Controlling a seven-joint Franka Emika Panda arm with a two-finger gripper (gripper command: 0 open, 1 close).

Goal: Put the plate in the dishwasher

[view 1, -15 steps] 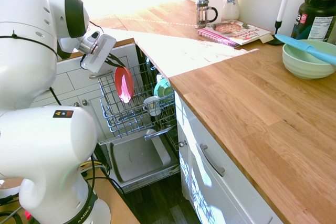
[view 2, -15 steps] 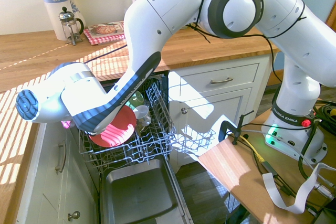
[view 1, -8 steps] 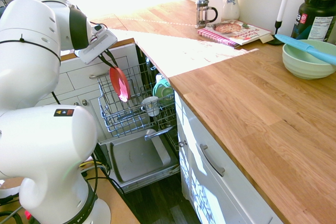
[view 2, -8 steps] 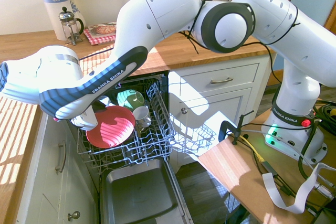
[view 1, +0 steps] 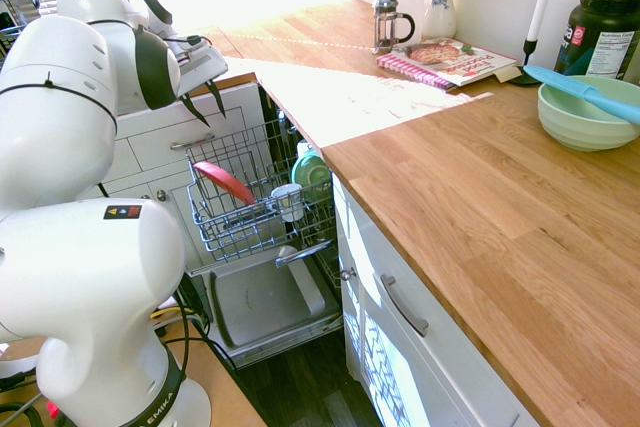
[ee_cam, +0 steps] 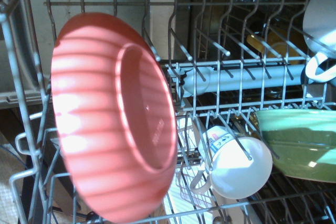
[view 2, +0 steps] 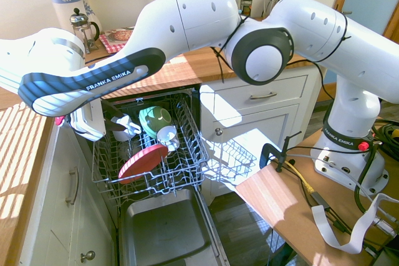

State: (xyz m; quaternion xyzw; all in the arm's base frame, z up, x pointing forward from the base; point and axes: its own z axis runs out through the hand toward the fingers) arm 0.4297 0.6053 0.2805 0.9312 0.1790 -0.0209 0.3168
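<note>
While the gripper (view 1: 215,119) hangs with its fingers apart, the red plate (view 1: 225,182) leans in the wire rack (view 1: 235,244).

Near the rack, toward its cabinet-side edge, the gripper is clear of the plate, holding nothing. The plate sits tilted in the outer part of the rack, its underside ring showing in the wrist view and stripes of sunlight crossing it. Deeper in the rack are a white mug (view 2: 167,136), a green bowl (view 2: 154,119) just beside it, and another white cup (view 2: 126,128). The rack is drawn out of the dishwasher (view 1: 265,302), whose door lies lowered beneath it. Higher than the rack, on the wooden counter (view 1: 440,177), stand a French press (view 1: 385,25), a book (view 1: 455,59) and a pale green bowl (view 1: 580,119) with a blue utensil (view 1: 580,93) across it.
</note>
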